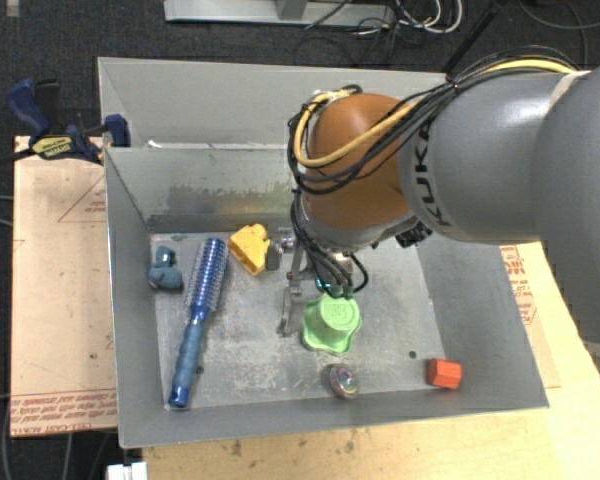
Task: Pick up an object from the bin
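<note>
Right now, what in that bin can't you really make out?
Camera view:
- Green lumpy thing mid-bin: its upper edge hidden by the claw; kind unclear.
- Bin floor right of the yellow wedge: covered by the arm's orange cover.
- Small round shiny thing by the near wall: too small to name.
- Blue-grey lump at left: too small to name.

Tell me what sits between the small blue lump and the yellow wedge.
In the camera view, the bristled head of the blue hairbrush lies between the small blue lump and the yellow wedge.
</note>
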Controlling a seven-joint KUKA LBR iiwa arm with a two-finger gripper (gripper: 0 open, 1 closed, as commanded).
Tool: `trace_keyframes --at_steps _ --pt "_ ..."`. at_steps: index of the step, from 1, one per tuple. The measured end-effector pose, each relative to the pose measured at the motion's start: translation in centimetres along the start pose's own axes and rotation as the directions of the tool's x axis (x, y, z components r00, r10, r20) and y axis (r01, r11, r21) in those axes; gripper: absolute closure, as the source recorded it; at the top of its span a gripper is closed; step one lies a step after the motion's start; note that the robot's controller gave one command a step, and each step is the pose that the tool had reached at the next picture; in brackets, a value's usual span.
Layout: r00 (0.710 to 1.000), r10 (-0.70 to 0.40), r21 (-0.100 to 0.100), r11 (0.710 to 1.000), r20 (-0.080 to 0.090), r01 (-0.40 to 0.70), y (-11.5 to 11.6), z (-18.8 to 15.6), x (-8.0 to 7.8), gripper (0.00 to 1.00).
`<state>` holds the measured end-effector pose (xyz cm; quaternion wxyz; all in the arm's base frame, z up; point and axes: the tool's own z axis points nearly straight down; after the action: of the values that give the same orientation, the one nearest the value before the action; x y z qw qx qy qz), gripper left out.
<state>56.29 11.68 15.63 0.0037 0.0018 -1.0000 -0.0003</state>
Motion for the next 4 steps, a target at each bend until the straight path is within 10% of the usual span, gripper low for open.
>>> trace_keyframes --at_steps 1,2,3,4 --pt "0.997 -0.079 -0.003 0.997 0.009 0.079 10.8 3.9 -1.0 0.0" --pt "0.904 -0.428 0.002 0.904 0.006 0.428 12.4 8.8 -1.1 0.0" --pt "0.904 -0.428 0.005 0.904 0.004 0.428 12.1 8.7 -1.2 1.0" --pt "0.879 -0.476 0.005 0.879 0.015 0.476 11.8 -4.9 -1.3 1.0"
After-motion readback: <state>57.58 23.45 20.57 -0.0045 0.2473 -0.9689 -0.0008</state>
